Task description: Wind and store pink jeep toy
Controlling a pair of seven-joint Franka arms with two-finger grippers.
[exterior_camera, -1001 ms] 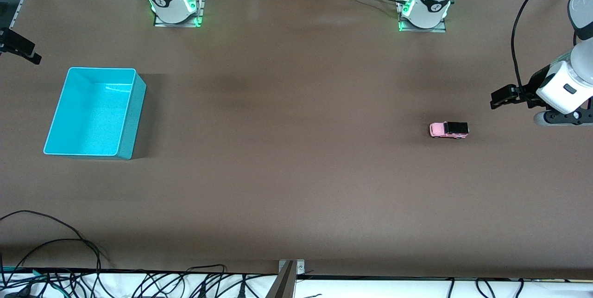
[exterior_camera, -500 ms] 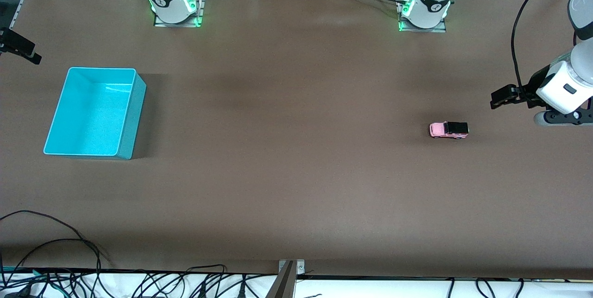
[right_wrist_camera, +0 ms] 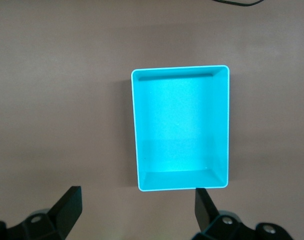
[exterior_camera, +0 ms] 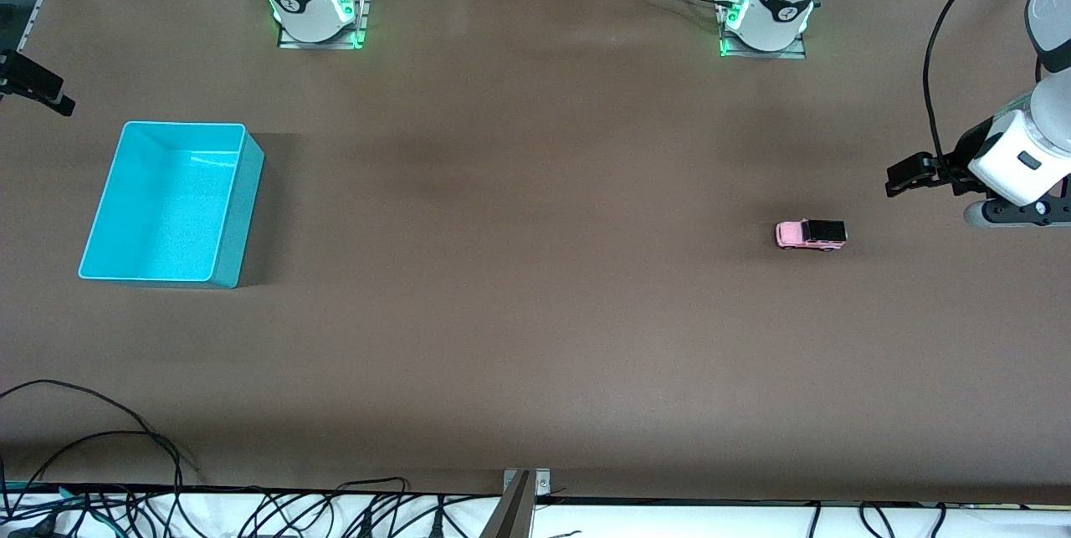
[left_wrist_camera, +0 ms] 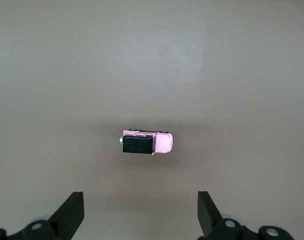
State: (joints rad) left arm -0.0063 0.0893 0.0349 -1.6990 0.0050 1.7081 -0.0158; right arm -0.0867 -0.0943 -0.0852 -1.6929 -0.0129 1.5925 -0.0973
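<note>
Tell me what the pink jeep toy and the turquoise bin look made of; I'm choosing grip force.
Pink jeep toy: likely hard moulded plastic or painted die-cast metal; smooth pink body, ribbed black roof, crisp edges. Which of the two is unclear.
Turquoise bin: probably rigid plastic; thin even walls, rounded corners, uniform colour, faintly speckled floor with a soft sheen.

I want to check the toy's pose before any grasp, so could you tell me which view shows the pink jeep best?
The left wrist view: the pink jeep toy is centred and largest there. The front view shows it tiny on the table; the right wrist view shows none of it.
</note>
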